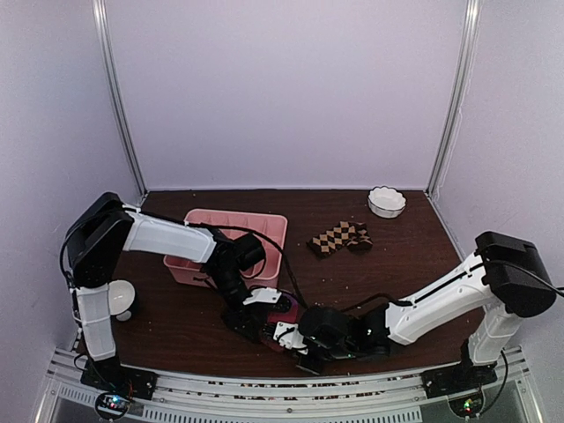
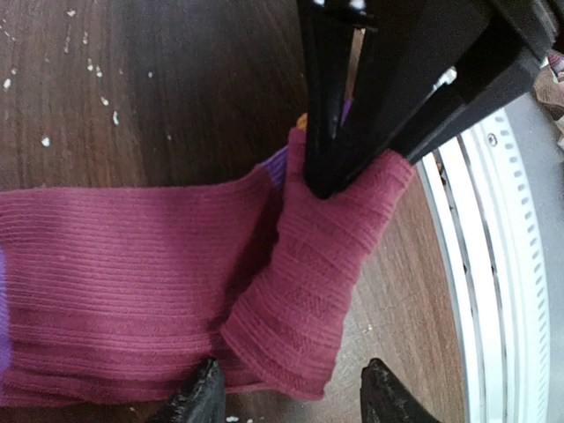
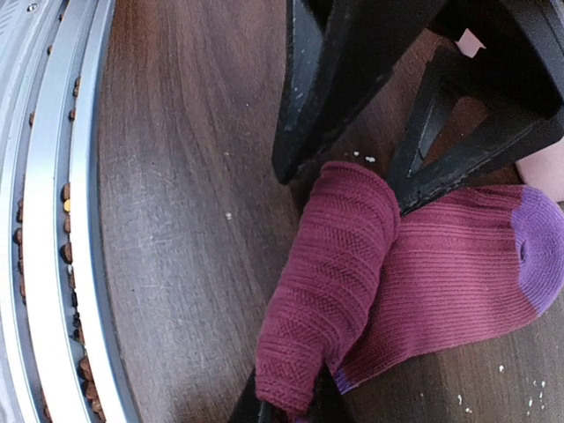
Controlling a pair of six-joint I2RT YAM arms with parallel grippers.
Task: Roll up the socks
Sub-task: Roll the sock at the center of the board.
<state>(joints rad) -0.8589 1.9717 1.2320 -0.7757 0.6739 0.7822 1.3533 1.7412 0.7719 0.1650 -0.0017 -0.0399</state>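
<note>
Close to the near edge of the tabletop (image 1: 176,330), between my two arms, lies the pink sock (image 2: 115,282). It is mostly flat, with its purple toe (image 3: 539,247) at one end. The other end is folded over on top of it into a fat little flap (image 2: 308,291). My right gripper (image 3: 289,411) is pinched shut on one end of that flap. My left gripper (image 2: 291,398) is partly open, with one finger on each side of the flap, and I do not think it is squeezing anything. The checkered sock (image 1: 339,238) is well apart from all this, at the back of the tabletop, to the right of the pink tray (image 1: 264,220), and nothing is touching it. So I think the rolling has only just begun. One turn is made on the pink sock, and most of it lies flat. Next, I think, the flap must be tipped over toward the toe, and then again, until it turns into a roll. For that, one gripper has to hold the roll tight so it does not pop open. The other has to let go and take a new hold. The sock is soft and springy, so a loose hold could let the fold flop back. After this one, the checkered sock needs its turn too.
</note>
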